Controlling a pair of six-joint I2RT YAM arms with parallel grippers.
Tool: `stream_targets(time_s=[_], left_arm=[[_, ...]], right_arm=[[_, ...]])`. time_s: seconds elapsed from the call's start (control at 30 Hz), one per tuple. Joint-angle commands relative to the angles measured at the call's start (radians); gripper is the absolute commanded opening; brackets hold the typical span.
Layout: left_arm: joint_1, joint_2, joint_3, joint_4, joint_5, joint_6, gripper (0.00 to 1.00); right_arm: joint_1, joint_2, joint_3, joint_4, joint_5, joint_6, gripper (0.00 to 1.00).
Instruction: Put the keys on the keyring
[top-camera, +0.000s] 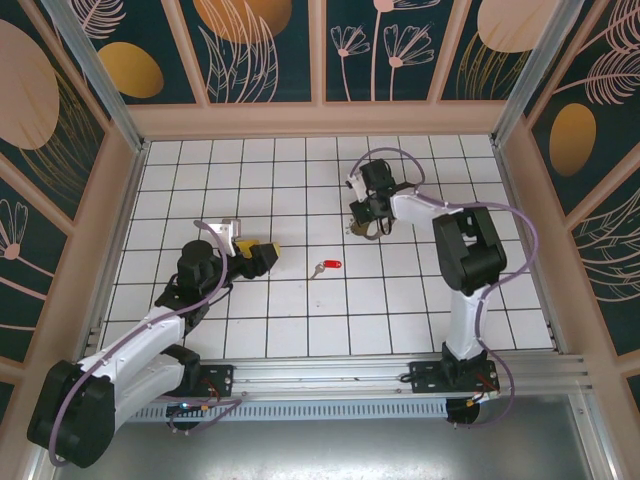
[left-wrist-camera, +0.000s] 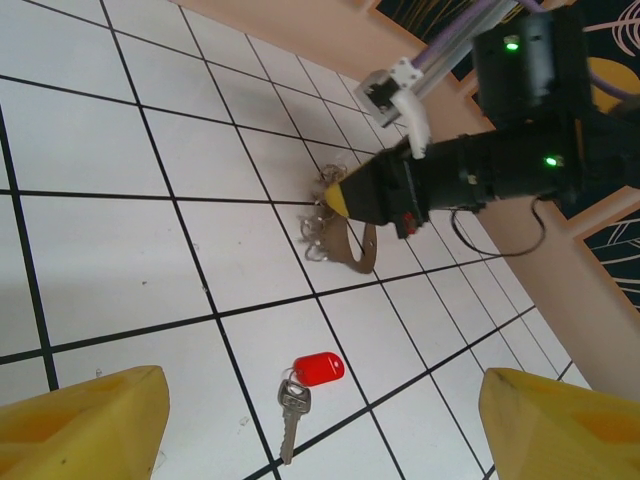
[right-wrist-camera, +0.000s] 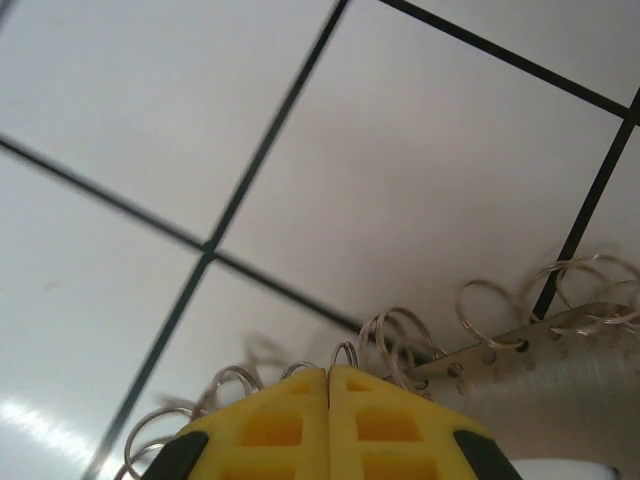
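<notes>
One key (top-camera: 326, 266) | lying apart, ahead of spread left gripper (top-camera: 266, 252)

I see a white bench (top-camera: 300, 320) with black lines that make squares. A small key (top-camera: 325, 266) with a red head lies flat near the middle. The keyring (left-wrist-camera: 335, 235), a bunch of wire loops, lies farther back, apart from the key.

A shiny silver metal key (left-wrist-camera: 296, 400) with a glossy red plastic head lies at half past seven from the keyring (left-wrist-camera: 352, 245), bright wire loops on a brushed metal strip, on smooth glossy white tiles (left-wrist-camera: 120, 270).
</notes>
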Motion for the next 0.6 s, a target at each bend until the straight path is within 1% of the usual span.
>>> stream_targets(time_s=[0.0,0.2,0.3,0.47,0.57], left_arm=[[-0.008,-0.009,-0.010,-0.022,-0.007,0.026,0.81],[-0.007,-0.008,-0.010,-0.038,-0.002,0.028,0.80],[-0.007,-0.015,-0.012,-0.040,0.000,0.023,0.80],[-0.008,-0.018,-0.009,-0.047,-0.007,0.021,0.79],[-0.007,-0.012,-0.001,-0.074,-0.031,0.022,0.79]], right_arm=[[0.044,-0.147,-0.112,0.075,-0.038,0.064,0.00],[0.116,-0.271,-0.268,0.114,-0.039,0.131,0.00],[0.159,-0.308,-0.314,0.115,-0.067,0.152,0.00],[0.208,-0.324,-0.387,0.142,-0.088,0.186,0.00],[0.228,-0.318,-0.420,0.181,-0.110,0.212,0.00]])
